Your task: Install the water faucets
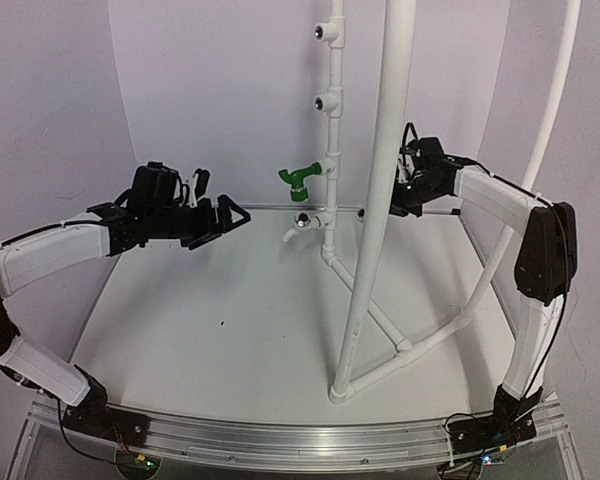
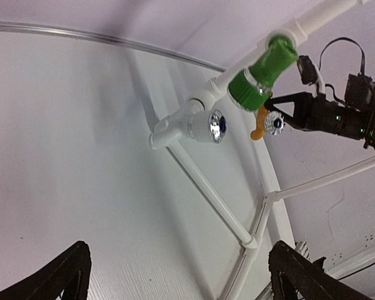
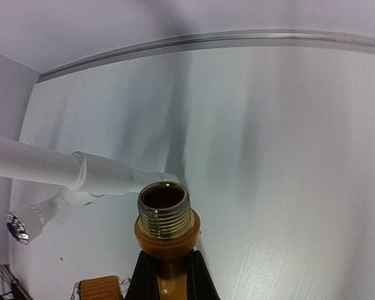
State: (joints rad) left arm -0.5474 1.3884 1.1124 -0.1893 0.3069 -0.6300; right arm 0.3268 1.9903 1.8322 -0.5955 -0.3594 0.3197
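Note:
A green faucet [image 1: 298,178] [image 2: 263,70] is screwed sideways into the thin upright white pipe [image 1: 332,130]. My right gripper [image 3: 172,284] is shut on a brass-gold faucet [image 3: 165,219], whose threaded end points up in the picture and partly toward the camera. In the left wrist view that faucet [image 2: 257,127] hangs just below the green one, held by the right gripper [image 2: 286,116]. From above, the right gripper [image 1: 408,190] sits behind the thick pole, which hides the brass faucet. My left gripper [image 1: 223,220] [image 2: 181,278] is open and holds nothing, left of the pipes.
A white fitting with a shiny round cap [image 1: 300,222] [image 2: 212,125] sticks out below the green faucet. Two tee openings [image 1: 327,102] sit higher on the thin pipe. A thick white pole [image 1: 375,200] and slanted floor pipes [image 1: 420,345] stand between the arms.

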